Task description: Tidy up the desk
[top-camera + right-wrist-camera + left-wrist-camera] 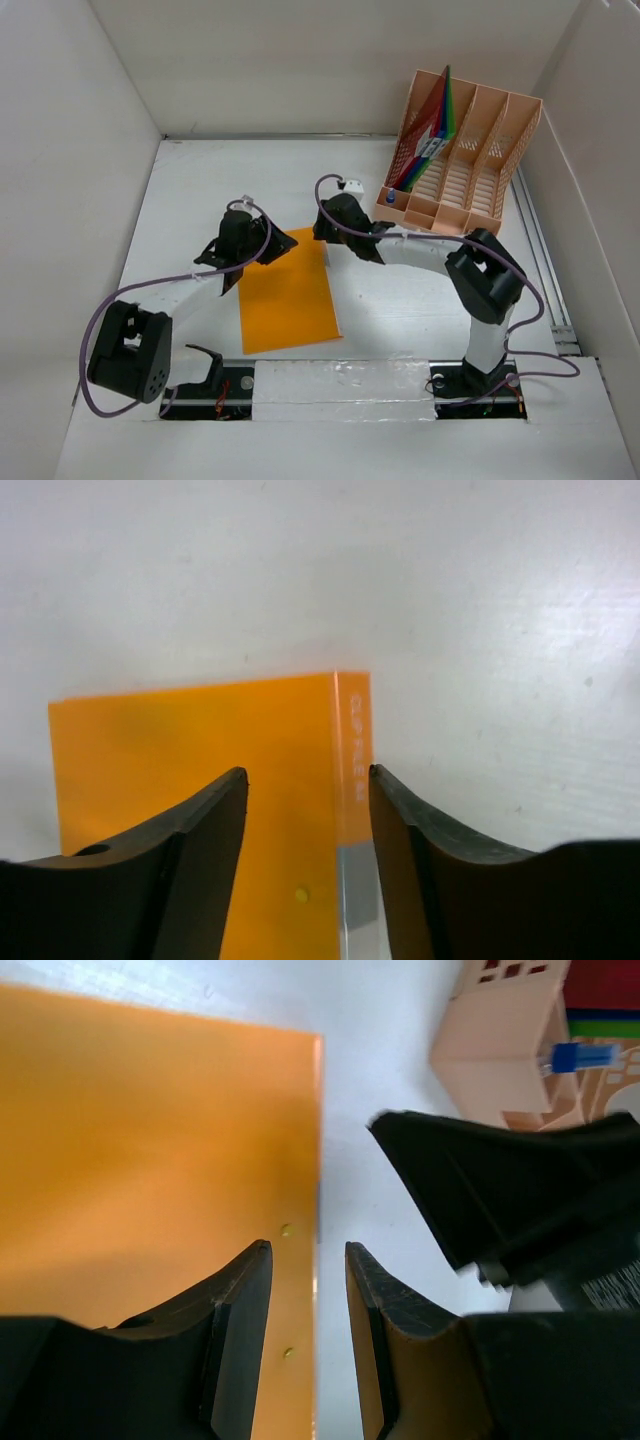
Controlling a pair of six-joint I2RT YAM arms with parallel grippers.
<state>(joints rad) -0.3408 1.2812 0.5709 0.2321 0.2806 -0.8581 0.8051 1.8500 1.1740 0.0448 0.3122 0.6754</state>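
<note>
Orange folder lies beneath left arm and right arm bent inward, left tool and right tool both spread apart.

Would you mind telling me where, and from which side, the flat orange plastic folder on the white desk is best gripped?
Probably the far end of its right long edge. The flat orange plastic folder lies flat on the white desk, nothing raised to pinch, so come in low from the bare desk on its right, one finger under the edge, one on top.

Folder lies on desk, rack behind right
</note>
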